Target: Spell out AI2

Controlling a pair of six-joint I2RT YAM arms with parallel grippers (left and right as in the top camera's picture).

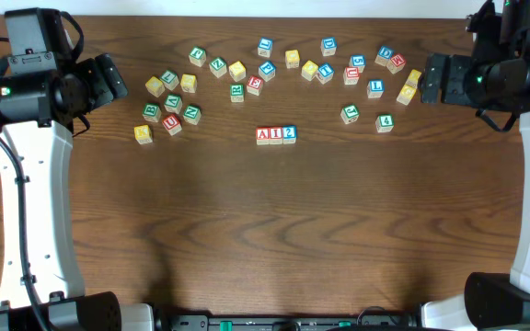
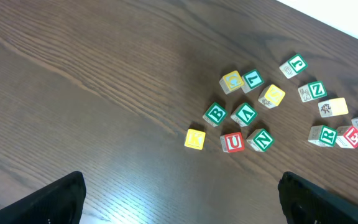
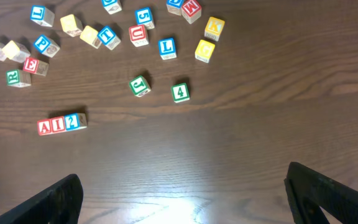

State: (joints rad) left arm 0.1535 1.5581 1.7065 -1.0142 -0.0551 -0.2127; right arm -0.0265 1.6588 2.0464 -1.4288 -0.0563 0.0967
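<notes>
Three blocks stand touching in a row at the table's middle: a red A block point(image 1: 263, 135), a red I block point(image 1: 276, 135) and a blue 2 block point(image 1: 289, 134). The row also shows in the right wrist view, A point(image 3: 45, 126), I point(image 3: 58, 124), 2 point(image 3: 73, 121). My left gripper point(image 2: 182, 199) is open and empty, held high at the left, far from the row. My right gripper point(image 3: 185, 199) is open and empty, held high at the right. In the overhead view the left arm's head point(image 1: 104, 81) and the right arm's head point(image 1: 435, 78) are up at the back.
Loose letter and number blocks lie scattered along the back of the wooden table point(image 1: 265, 230). A left cluster holds a green B point(image 2: 215, 114), red U point(image 2: 232, 142) and yellow block point(image 2: 195, 139). At the right are a green 4 point(image 3: 179, 92), green J point(image 3: 140, 85) and blue L point(image 3: 167, 46).
</notes>
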